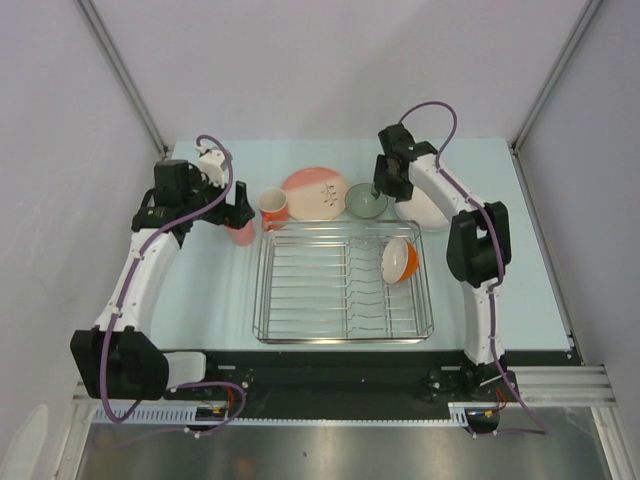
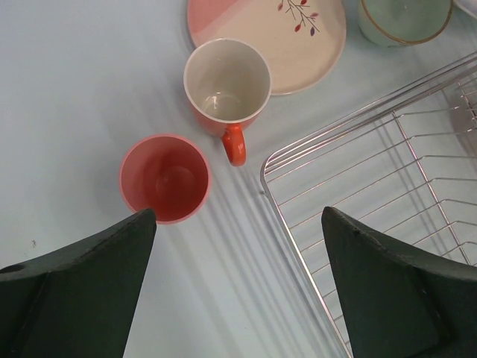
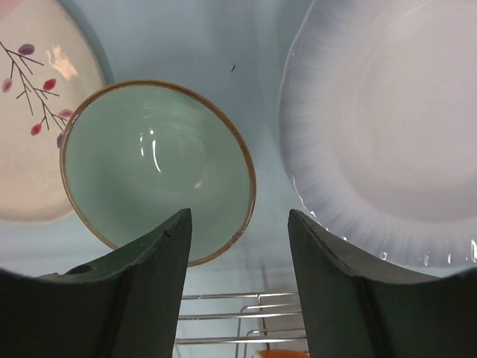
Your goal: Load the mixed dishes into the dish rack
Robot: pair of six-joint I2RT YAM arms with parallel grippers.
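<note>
Grey walls are enclosing a pale blue table [image 1: 540, 260] that is carrying the dish rack [image 1: 343, 283], with the orange bowl [image 1: 399, 260] leaning inside it. Left wrist view: the left gripper [image 2: 238, 224] is hanging wide open, and the upright pink tumbler [image 2: 165, 179] is sitting just ahead of its left finger. Right wrist view: the right gripper [image 3: 238, 224] is gaping, with the near rim of the pale green bowl [image 3: 156, 168] lying between its fingers.

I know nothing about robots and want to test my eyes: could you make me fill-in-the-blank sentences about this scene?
The dish rack holds exactly ____ dish, the orange bowl.
The pink tumbler stands with its mouth facing ____.
The orange mug is ____ inside.
The left tool and the right tool both have jaws that are ____.
Missing words: one; up; white; open.
</note>
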